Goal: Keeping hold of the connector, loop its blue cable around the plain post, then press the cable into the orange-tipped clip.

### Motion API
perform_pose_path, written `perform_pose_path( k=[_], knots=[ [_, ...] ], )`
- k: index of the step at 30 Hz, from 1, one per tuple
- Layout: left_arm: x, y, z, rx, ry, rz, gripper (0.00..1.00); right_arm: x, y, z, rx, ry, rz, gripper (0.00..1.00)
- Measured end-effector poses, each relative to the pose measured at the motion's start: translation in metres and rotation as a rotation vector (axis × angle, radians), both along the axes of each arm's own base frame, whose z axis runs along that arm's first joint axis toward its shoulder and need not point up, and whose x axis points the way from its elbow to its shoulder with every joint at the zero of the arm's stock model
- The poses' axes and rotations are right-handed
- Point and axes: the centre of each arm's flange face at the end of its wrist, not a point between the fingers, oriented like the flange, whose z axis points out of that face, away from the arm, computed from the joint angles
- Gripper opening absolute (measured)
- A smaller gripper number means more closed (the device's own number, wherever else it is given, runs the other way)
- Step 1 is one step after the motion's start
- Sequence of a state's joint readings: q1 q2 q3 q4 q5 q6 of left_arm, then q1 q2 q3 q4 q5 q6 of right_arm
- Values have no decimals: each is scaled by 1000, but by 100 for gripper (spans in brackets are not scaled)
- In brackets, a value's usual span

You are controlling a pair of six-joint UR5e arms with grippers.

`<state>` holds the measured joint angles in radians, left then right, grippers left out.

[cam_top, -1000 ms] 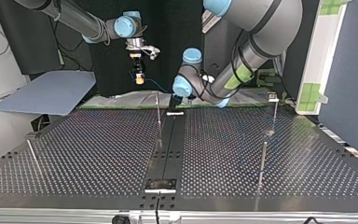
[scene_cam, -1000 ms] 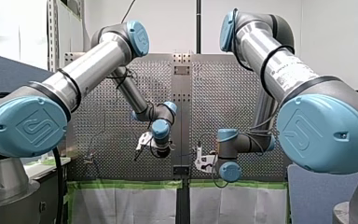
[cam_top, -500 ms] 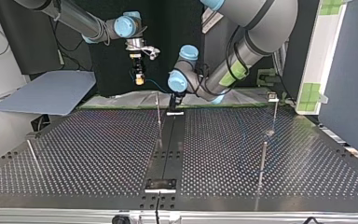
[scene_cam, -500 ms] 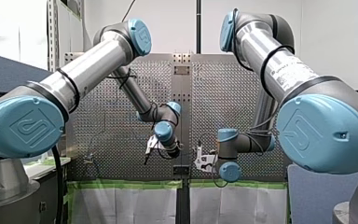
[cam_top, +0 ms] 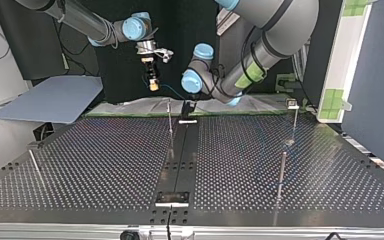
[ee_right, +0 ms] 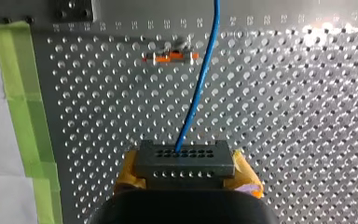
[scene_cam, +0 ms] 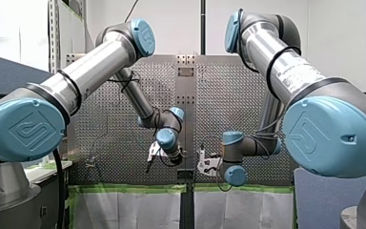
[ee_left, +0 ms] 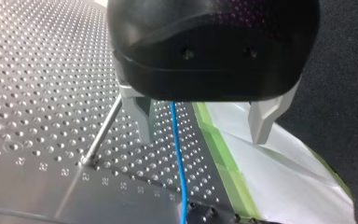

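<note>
My left pincer [ee_left: 201, 136] has swung in, open astride the blue cable [ee_left: 177, 140] near the plain post [ee_left: 101, 133], seemingly ready to guide it; my right pincer [ee_right: 184, 169] clamps the connector [ee_right: 184, 159].

The front view is evenly bright, with a white wall [scene_cam: 171, 24] and soft highlights on the arms. The top view is dim, its table [cam_top: 105, 165] dark under a black backdrop [cam_top: 180, 25], with a pale sheen along the near edge. In the wrist views the table glares, washing out holes to one side of the blue cable [ee_right: 196, 93], and my left gripper [ee_left: 201, 139] has its body in deep shadow.
</note>
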<state>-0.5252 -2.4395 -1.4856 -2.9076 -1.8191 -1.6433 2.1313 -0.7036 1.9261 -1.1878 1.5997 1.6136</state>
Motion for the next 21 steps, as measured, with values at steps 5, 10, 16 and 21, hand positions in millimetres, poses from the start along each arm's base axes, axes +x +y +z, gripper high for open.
perform_pose_path(
  k=[5, 10, 16, 21],
  knots=[
    [-5, -2, -4, -14, -22, 3, 100, 2, 1, 0, 2, 0, 22, 0],
    [-8, -4, -7, -33, -52, 19, 100, 2, 2, 0, 4, 2, 26, 0],
    [-9, -9, -7, -54, -94, 40, 100, 2, 2, -1, 3, 5, 25, 0],
    [-6, -12, -5, -65, -129, 56, 100, 2, 2, -1, 3, 7, 24, 0]
  ],
)
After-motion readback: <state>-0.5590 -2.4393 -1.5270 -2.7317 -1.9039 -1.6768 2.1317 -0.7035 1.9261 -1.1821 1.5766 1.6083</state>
